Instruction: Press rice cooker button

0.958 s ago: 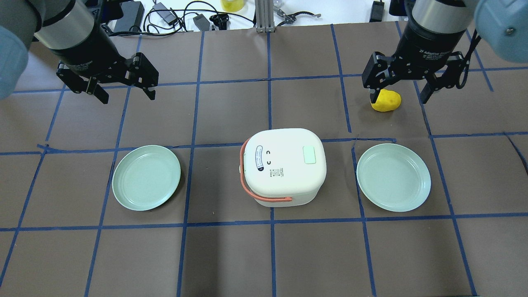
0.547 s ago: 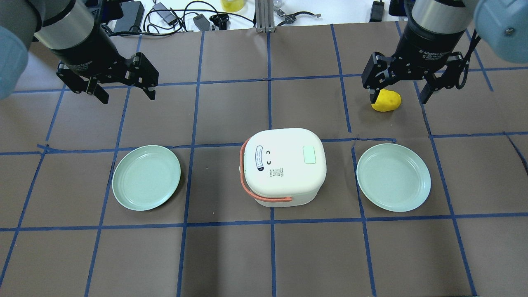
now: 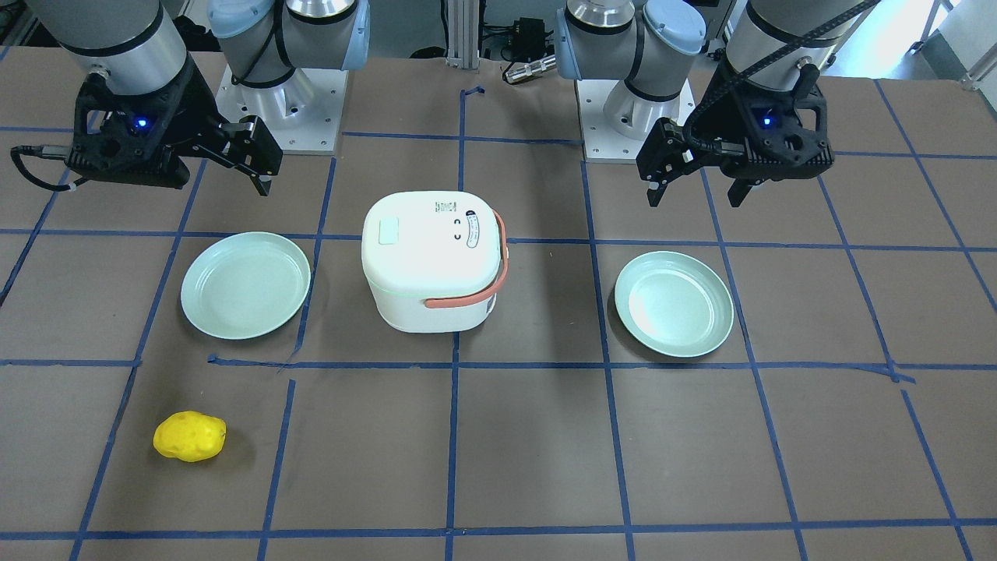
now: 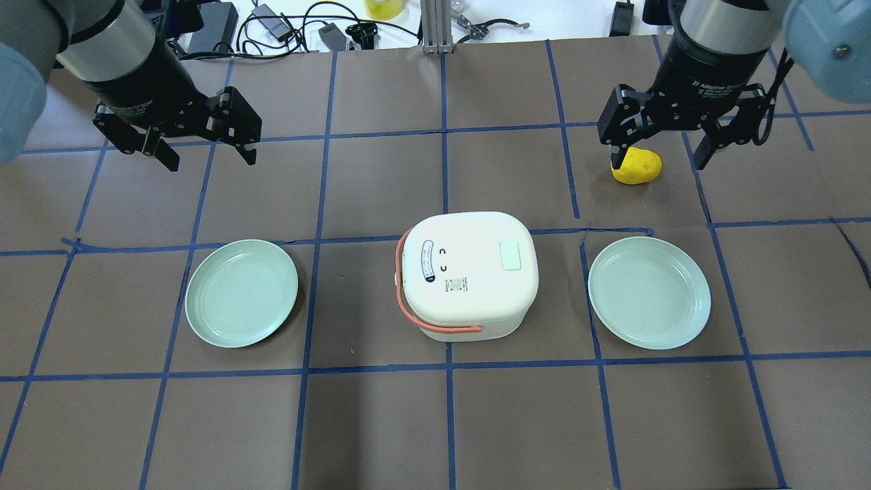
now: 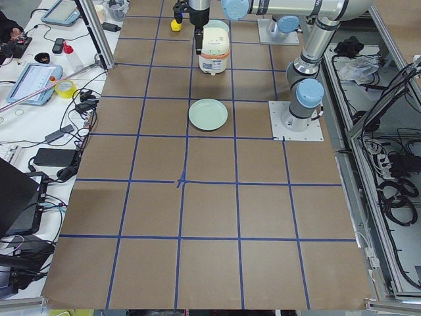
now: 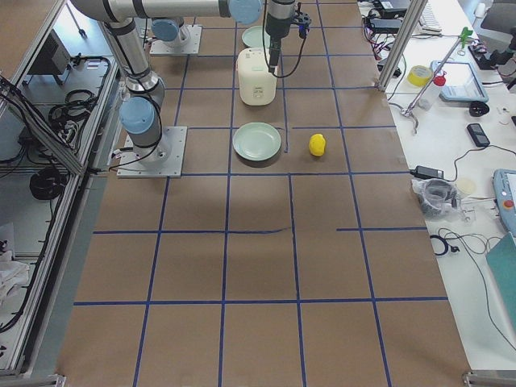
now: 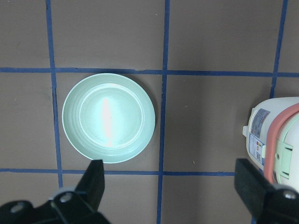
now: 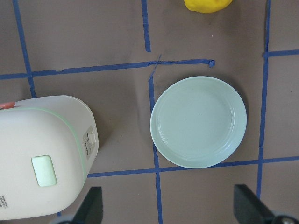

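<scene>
The left fingers (image 4: 163, 155) hang spread wide, gripping nothing, high over the desk (image 4: 381, 422) on the nine o'clock side of the rice cooker (image 4: 469, 272), taking twelve as straight away from the robot. The right fingers (image 4: 702, 153) are equally wide and empty, high on the three o'clock side. The cooker sits mid-desk, lid down, with its pale green button (image 4: 510, 256) untouched. The left plate (image 4: 241, 292) and right plate (image 4: 650, 292) flank the cooker, and a yellow lump (image 4: 637, 167) lies at two o'clock.

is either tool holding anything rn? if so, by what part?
Nothing is held. Left tool and right tool are both open and empty; the potato lies on the table, clear of the right tool.
</scene>
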